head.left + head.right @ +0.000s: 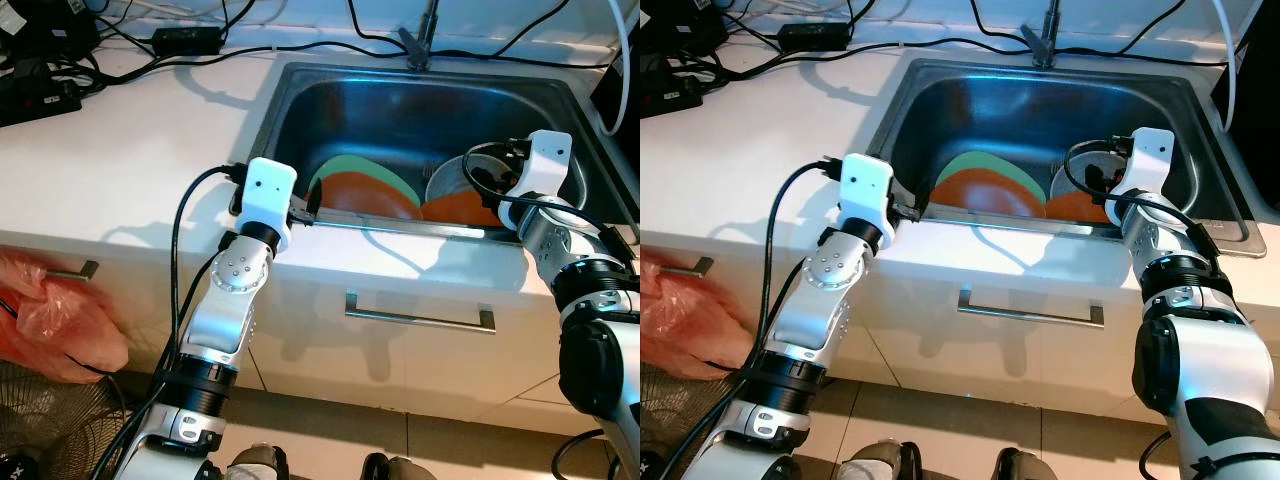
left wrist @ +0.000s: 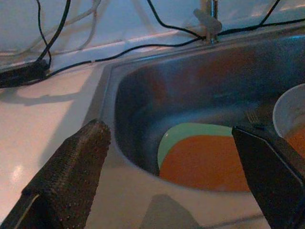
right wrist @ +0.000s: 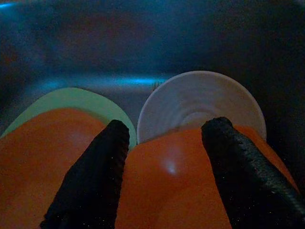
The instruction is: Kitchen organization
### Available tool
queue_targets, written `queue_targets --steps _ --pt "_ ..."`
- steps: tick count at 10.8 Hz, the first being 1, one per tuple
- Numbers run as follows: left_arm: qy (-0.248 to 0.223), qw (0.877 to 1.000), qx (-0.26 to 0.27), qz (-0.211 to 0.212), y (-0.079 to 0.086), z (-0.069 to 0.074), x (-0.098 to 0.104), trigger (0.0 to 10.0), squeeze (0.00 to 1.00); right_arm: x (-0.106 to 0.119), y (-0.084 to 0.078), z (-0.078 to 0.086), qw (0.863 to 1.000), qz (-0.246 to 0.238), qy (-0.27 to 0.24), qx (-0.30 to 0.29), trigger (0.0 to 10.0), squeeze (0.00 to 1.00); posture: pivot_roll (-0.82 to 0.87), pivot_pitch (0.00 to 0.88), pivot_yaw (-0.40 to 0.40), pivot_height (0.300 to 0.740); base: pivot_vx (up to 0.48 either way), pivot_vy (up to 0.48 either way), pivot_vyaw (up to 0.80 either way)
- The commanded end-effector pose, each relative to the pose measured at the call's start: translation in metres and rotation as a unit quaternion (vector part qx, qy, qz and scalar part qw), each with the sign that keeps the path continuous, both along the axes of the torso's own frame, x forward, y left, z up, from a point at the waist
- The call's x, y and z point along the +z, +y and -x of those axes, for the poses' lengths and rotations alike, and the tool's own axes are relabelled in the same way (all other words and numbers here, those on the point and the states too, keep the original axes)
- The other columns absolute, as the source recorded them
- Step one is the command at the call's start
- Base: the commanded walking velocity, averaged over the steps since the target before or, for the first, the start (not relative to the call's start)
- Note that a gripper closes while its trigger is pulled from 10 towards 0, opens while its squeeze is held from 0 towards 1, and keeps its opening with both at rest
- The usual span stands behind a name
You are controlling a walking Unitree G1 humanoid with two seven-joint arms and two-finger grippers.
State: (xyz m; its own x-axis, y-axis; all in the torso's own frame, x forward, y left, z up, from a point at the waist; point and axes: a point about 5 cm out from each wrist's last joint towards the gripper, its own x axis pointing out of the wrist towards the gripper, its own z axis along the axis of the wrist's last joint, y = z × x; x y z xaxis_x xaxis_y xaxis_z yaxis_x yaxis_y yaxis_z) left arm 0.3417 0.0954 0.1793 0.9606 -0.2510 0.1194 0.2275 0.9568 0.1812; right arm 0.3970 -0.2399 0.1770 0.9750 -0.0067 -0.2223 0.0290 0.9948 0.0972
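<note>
Stainless steel sink basin (image 1: pixel 330 110) is set in a white countertop (image 1: pixel 120 150), with a tap base (image 1: pixel 418 45) at the back rim. Black cables (image 1: pixel 180 40) run along the counter behind and left of the basin.

Dishes lie in the front half of the basin. A round orange plate (image 1: pixel 368 195) leans at front left, overlapping a pale green plate (image 1: pixel 350 166) that shows behind and above it. To the right, a second orange plate (image 3: pixel 176 191) lies at the front, with a white ribbed bowl (image 3: pixel 200 102) behind it and partly covered by it. The tines of a fork (image 2: pixel 252 117) show just beside the bowl in the left wrist view.

Left gripper (image 2: pixel 171 162) sits at the front left corner of the sink, at the rim, pointing over the basin. Its two black fingers are spread wide apart and hold nothing; the orange and green plates are visible between them, lower down.

Right gripper (image 3: pixel 164 167) is inside the basin at the front right, directly over the second orange plate. Its fingers (image 3: pixel 95 176) are parted, nothing between them; contact with the plate cannot be judged.

Below the counter: white cabinet front with a metal bar handle (image 1: pixel 420 318). A pinkish-orange plastic bag (image 1: pixel 50 320) hangs at far left.
</note>
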Motion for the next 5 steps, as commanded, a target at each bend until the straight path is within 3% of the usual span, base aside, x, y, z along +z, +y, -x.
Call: queue_targets --steps 1,3,4,5 --pt "0.008 1.0 0.011 0.001 0.006 0.002 -0.003 10.0 0.0 -0.003 -0.003 0.002 1.0 0.021 -0.001 0.006 10.0 1.0 0.06 0.092 0.001 0.74 0.0 0.0 0.0" --pt "0.016 0.999 0.028 0.001 0.018 -0.001 -0.005 10.0 0.0 -0.001 0.002 0.003 0.998 0.042 -0.021 0.036 10.0 1.0 0.06 0.091 0.001 0.74 0.0 0.0 0.0" --pt "0.016 0.999 0.036 0.003 0.023 -0.001 -0.004 10.0 0.0 0.001 0.011 0.005 0.996 0.053 -0.045 0.059 10.0 0.76 0.06 0.091 0.001 0.74 0.0 0.0 0.0" --pt "0.008 0.999 0.044 0.0 0.027 0.0 0.0 10.0 0.0 0.003 0.018 0.009 0.993 0.059 -0.069 0.074 10.0 0.0 0.05 0.09 0.003 0.74 0.0 0.0 0.0"
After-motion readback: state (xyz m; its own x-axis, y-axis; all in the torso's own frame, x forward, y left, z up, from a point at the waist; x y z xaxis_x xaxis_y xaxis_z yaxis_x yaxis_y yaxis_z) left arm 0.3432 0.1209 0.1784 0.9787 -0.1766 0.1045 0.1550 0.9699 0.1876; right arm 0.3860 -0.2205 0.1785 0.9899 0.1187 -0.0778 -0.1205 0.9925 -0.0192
